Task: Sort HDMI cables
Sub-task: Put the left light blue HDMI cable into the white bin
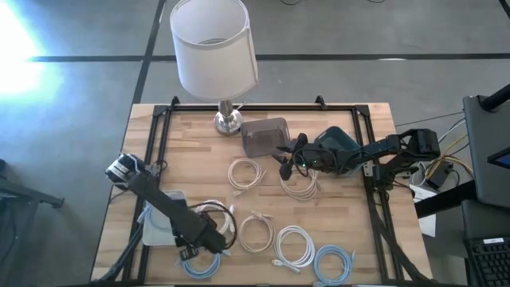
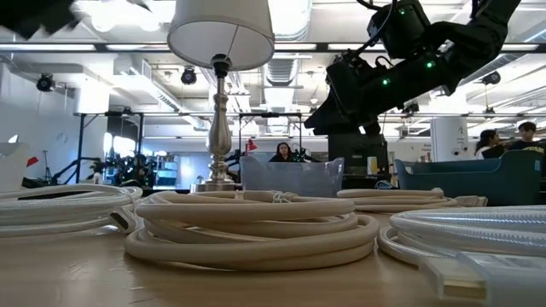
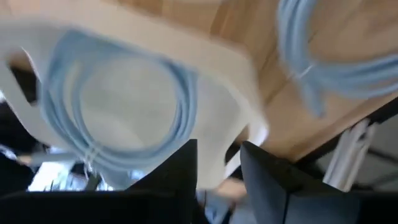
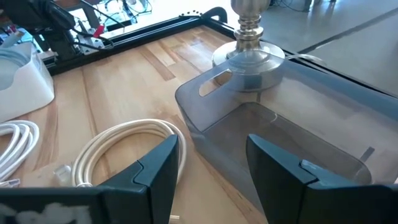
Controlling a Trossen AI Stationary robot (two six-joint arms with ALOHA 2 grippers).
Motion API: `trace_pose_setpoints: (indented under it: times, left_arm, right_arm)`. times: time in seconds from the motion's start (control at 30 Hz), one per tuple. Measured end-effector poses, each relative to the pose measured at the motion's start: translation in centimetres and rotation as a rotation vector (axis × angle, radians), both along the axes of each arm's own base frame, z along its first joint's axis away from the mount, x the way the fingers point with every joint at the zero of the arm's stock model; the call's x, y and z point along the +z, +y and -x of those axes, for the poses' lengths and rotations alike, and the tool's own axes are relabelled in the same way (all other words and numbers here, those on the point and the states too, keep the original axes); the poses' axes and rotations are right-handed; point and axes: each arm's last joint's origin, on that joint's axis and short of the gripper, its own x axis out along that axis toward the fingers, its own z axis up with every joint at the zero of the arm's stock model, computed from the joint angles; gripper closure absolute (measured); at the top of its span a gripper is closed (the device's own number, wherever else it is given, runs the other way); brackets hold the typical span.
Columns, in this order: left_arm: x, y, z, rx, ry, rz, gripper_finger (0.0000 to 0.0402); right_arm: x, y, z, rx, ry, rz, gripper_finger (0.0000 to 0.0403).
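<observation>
HDMI cables [image 1: 256, 232] coiled on wooden table [image 1: 199, 151]; lamp [image 1: 213, 48] at rear.

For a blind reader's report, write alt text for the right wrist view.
The right gripper, fingers open, hangs over a translucent grey plastic bin on the wooden table. A coiled beige HDMI cable lies beside the bin; a metal lamp base stands behind it.

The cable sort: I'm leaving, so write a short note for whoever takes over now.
Left hand: open above the white bin, holding nothing.
Right hand: open, empty, at the grey bin.
Done: one blue cable lies in the white bin.
Left: the grey bin and the teal bin show no cables; white cables and blue cables lie loose on the table.
</observation>
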Motion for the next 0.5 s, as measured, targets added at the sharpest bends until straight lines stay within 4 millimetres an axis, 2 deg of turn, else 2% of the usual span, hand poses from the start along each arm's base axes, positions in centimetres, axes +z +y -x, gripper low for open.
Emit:
trace_pose_setpoints:
  times: [0.13,0.27,0.4,0.5]
  left_arm:
    - [1.6,-0.4,-1.2,0.021,-0.171,-0.044,0.0280]
    - [1.8,-1.2,-2.5,0.023,-0.331,0.003,0.0280]
    - [0.3,-1.9,-3.0,0.043,-0.352,0.110,0.0280]
    - [-1.7,-2.2,-2.9,0.074,-0.306,0.213,0.0280]
  right_arm:
    - [0.0,0.0,0.0,0.000,-0.001,0.000,0.0218]
    - [0.0,0.0,0.0,0.001,-0.001,0.000,0.0218]
    - [0.0,0.1,0.0,0.007,-0.001,-0.002,0.0218]
    - [0.0,0.3,0.0,0.024,-0.001,-0.006,0.0218]
